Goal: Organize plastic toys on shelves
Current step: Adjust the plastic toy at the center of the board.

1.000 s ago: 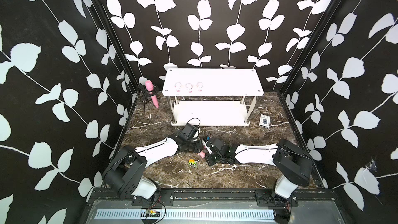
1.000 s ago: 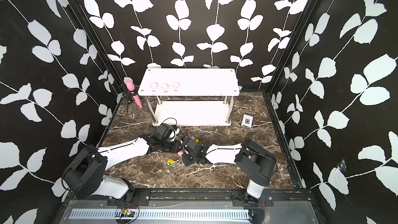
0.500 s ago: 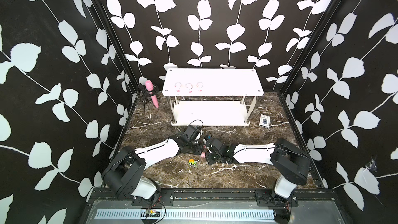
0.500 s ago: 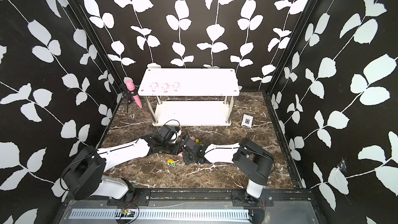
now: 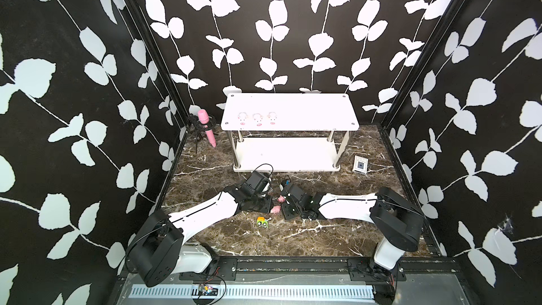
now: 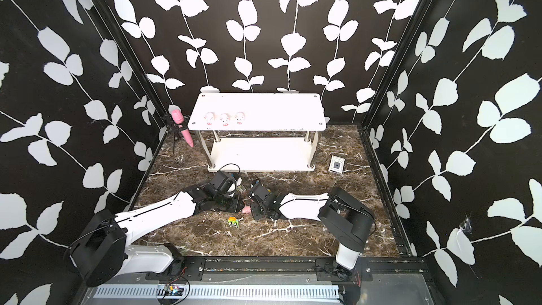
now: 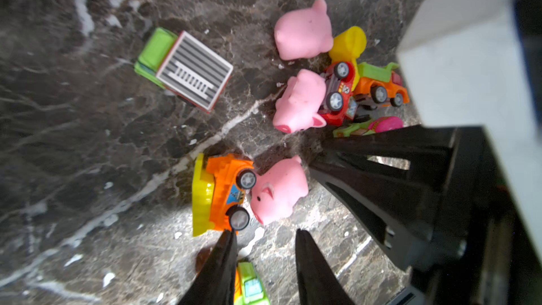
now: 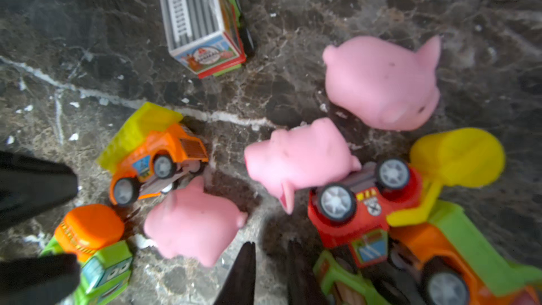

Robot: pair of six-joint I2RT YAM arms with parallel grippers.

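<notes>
Left claw [image 7: 265,231] stands part open, gripping nothing. Taking the way it points as twelve, the nearest pig [image 7: 277,192] lies on the desk [image 7: 88,142] just past the tips at twelve. Its long axis runs roughly one to seven, snout nearer the claw. An orange truck [image 7: 220,192] touches it at nine. Right claw [image 8: 271,243] shows only a slit, empty, and has that pig off at ten, so the left looks better placed. Left arm [image 5: 205,212] lies low and stretched out toward the shelves [image 5: 308,110]; in both top views its tips seem hidden under the wrist.
</notes>
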